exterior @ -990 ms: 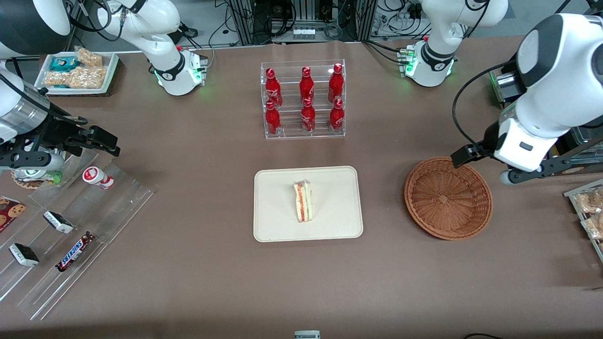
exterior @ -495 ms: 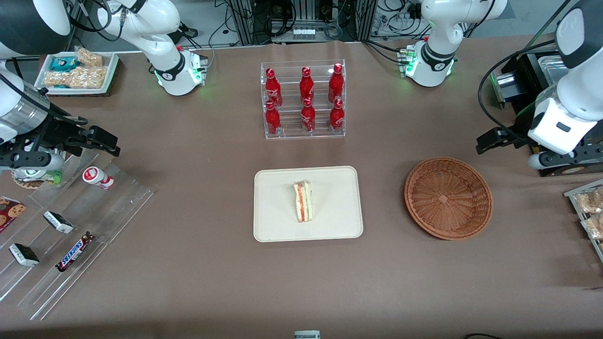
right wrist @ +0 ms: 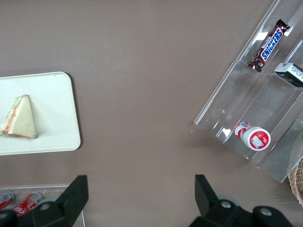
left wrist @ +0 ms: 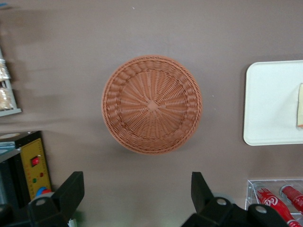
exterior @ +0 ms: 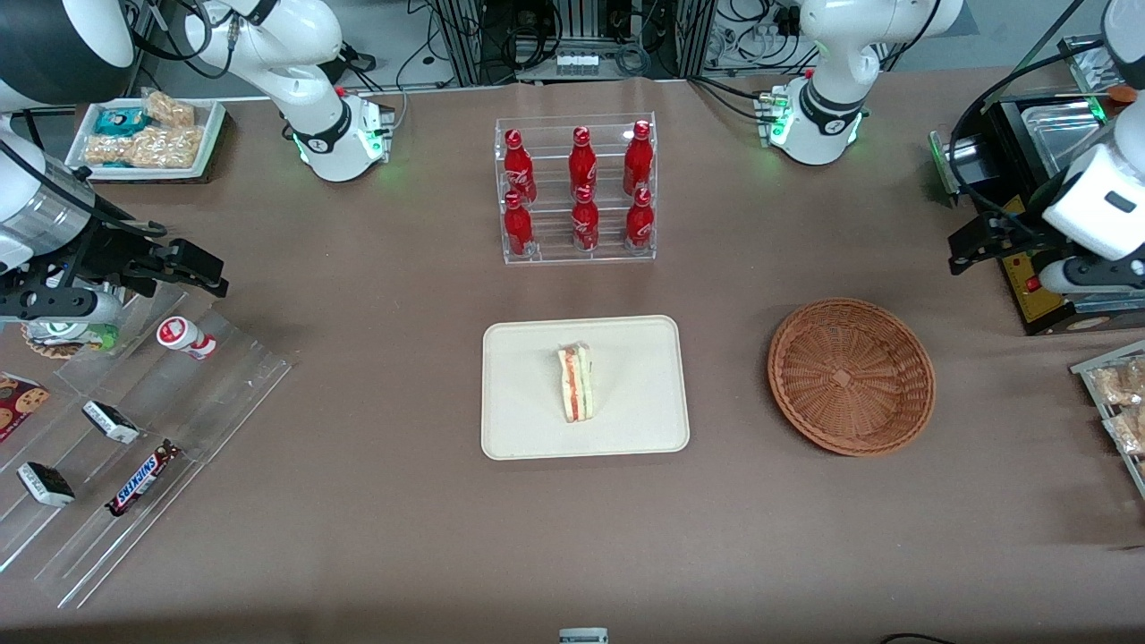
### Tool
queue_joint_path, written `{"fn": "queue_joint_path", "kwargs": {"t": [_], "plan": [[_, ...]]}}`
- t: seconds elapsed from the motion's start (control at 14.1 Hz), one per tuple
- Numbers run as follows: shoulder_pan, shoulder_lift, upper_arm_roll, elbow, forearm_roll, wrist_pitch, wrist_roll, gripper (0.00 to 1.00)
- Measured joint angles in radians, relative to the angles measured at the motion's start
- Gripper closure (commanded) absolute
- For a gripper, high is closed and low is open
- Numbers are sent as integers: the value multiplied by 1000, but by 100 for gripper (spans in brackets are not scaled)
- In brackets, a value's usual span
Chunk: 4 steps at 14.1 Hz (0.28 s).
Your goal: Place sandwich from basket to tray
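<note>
- Placement step judged finished: sandwich (exterior: 577,385) lying on its side on the tray (exterior: 528,429), roughly mid-tray, red and green filling edge showing; basket (exterior: 851,376) bare inside, nothing left in it.
- Gripper (left wrist: 136,191) raised high above the table (exterior: 358,537), off toward the working arm's end, farther from the front camera than the basket; jaws spread wide, gripping nothing, with the basket well below them in the wrist view.
- Left arm (exterior: 1096,210) hanging over a black box (exterior: 1029,179) with a yellow panel, apart from both basket and tray.
- Next move, as a judgement: nothing more than parking the arm clear; no further grasp needed, sandwich well inside the tray rim.
- Count of task things: one sandwich, one basket, one tray.
- Count of the rest: six red bottles (exterior: 582,161) in a clear rack (exterior: 576,255), three nearer and three farther from the front camera.
- One Snickers bar (exterior: 141,478), two dark wrapped bars (exterior: 110,421), one small red-and-white tub (exterior: 185,337) on the clear stepped stand (exterior: 224,394) toward the parked arm's end.
- One small white tray of snacks (exterior: 148,134) near the parked arm's base; number of bags not clear.
</note>
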Motion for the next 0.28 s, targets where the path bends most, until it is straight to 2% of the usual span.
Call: {"fn": "queue_joint_path", "kwargs": {"t": [0.28], "plan": [[-8,3,16,-3,0,-7,0,0]]}}
